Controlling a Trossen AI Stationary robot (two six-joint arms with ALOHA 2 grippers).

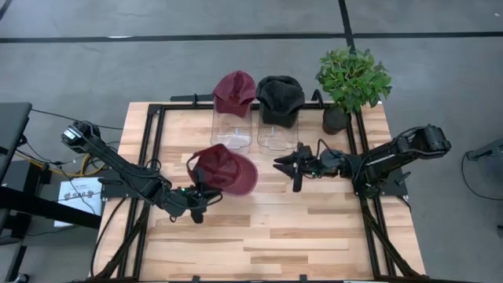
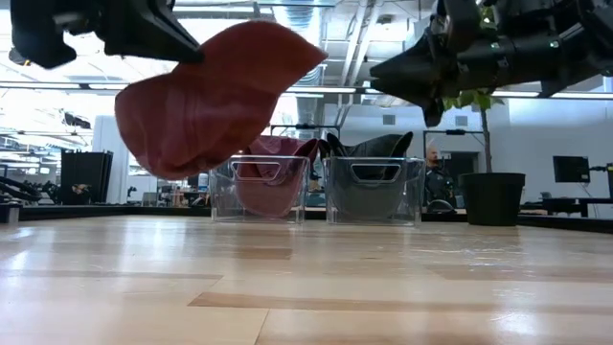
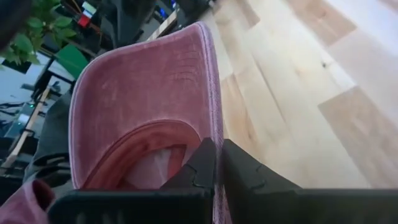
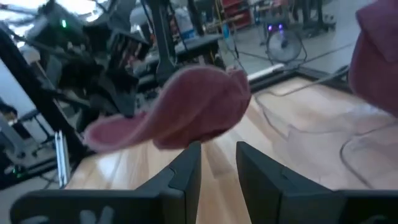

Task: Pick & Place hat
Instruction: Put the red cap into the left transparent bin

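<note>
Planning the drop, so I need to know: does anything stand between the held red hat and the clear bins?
Nothing visible does. The left gripper holds the hat above bare table, just in front of the bins. The nearest bin already carries a red hat on top.

You are working in a robotics lab: the wooden table point(image 1: 314, 228) stands on grey concrete floor point(image 1: 157, 63) marked with dark lines. Beyond the grippers, the low view shows ceiling strip lights point(image 2: 57, 86), monitors point(image 2: 578, 169) and equipment racks point(image 2: 86, 174).

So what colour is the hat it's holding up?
Dark red hat, clearest in the high view.
</note>
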